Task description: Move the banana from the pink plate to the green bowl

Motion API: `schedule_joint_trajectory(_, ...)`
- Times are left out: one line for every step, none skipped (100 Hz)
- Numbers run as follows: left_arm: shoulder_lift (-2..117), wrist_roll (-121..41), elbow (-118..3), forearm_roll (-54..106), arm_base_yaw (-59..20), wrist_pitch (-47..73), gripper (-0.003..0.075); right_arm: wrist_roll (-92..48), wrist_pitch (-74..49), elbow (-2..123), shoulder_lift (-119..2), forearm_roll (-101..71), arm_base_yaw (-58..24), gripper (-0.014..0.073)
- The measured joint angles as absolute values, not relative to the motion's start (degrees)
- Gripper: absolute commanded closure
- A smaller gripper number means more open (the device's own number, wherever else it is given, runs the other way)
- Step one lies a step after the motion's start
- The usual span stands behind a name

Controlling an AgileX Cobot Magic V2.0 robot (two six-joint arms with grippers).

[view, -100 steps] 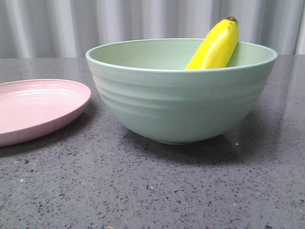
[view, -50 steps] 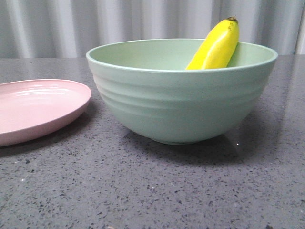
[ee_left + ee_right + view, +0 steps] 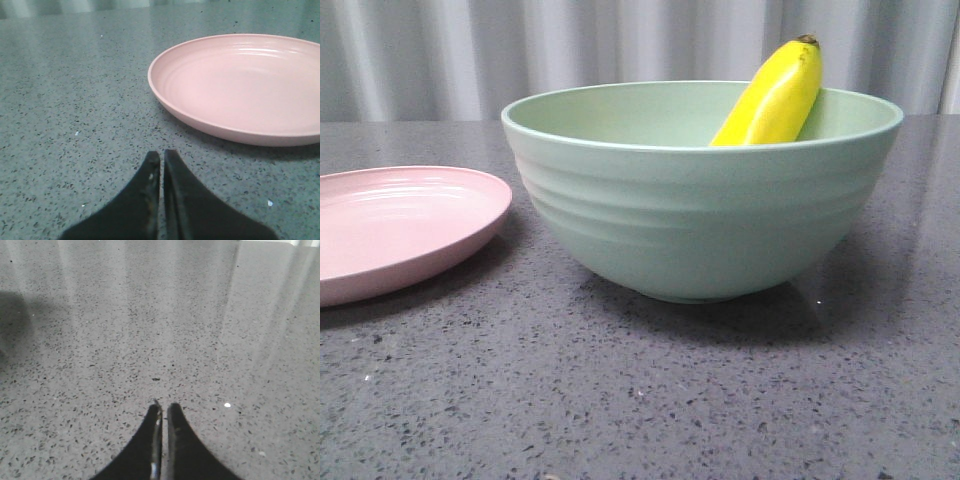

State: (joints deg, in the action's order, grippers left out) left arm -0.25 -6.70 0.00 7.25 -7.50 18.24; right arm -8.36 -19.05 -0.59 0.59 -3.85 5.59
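Observation:
The yellow banana (image 3: 775,95) leans inside the pale green bowl (image 3: 700,215), its dark tip poking above the far right rim. To the bowl's left lies the pink plate (image 3: 390,225), bare of anything; it also shows in the left wrist view as the pink plate (image 3: 245,87). My left gripper (image 3: 162,156) is shut and holds nothing, low over the counter a short way from the plate's rim. My right gripper (image 3: 164,409) is shut and holds nothing too, over bare counter. Neither arm shows in the front view.
Everything rests on a dark grey speckled counter (image 3: 640,400). A pale pleated curtain (image 3: 620,45) closes off the back.

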Motion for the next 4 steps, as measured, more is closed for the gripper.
schedule_joint_trajectory(-0.25, -6.7, 0.0, 7.25, -7.5, 18.24, 0.0741, -8.36, -19.05, -0.59, 0.59, -3.85, 5.59, 0.0664)
schedule_joint_trajectory(-0.25, -6.7, 0.0, 7.25, -7.5, 18.24, 0.0741, -8.36, -19.05, -0.59, 0.59, -3.85, 5.59, 0.0664)
schedule_joint_trajectory(-0.25, -6.7, 0.0, 7.25, -7.5, 18.24, 0.0741, -8.36, -19.05, -0.59, 0.59, -3.85, 5.59, 0.0664)
schedule_joint_trajectory(-0.25, -6.7, 0.0, 7.25, -7.5, 18.24, 0.0741, -8.36, -19.05, -0.59, 0.59, -3.85, 5.59, 0.0664)
